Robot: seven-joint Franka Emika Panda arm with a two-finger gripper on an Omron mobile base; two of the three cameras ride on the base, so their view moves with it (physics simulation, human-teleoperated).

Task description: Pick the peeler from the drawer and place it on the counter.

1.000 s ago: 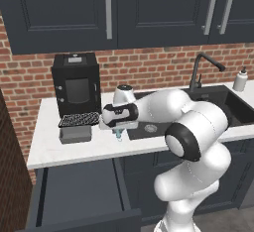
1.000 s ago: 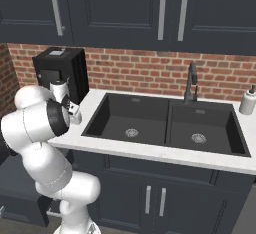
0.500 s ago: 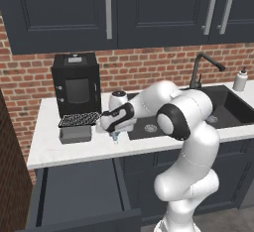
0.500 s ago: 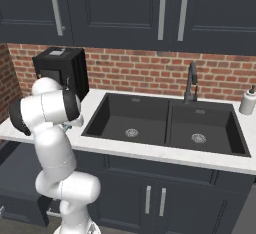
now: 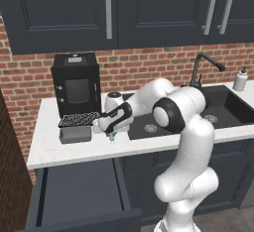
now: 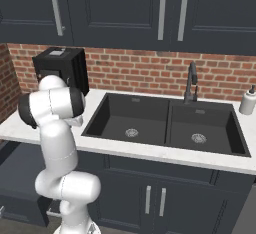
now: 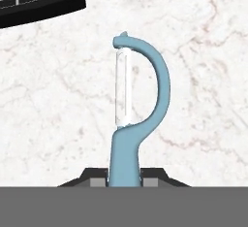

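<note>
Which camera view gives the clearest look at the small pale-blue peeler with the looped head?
The hand view: the small pale-blue peeler with the looped head stands large against the white speckled stone counter, its handle between the gripper tips. The left base view shows a tiny blue speck under the hand. In the right base view I cannot make it out.

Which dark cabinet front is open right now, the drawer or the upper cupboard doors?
The drawer: it is pulled out below the counter at lower left, its inside showing. The cupboard doors above, with long vertical silver handles, sit flush and shut.
</note>
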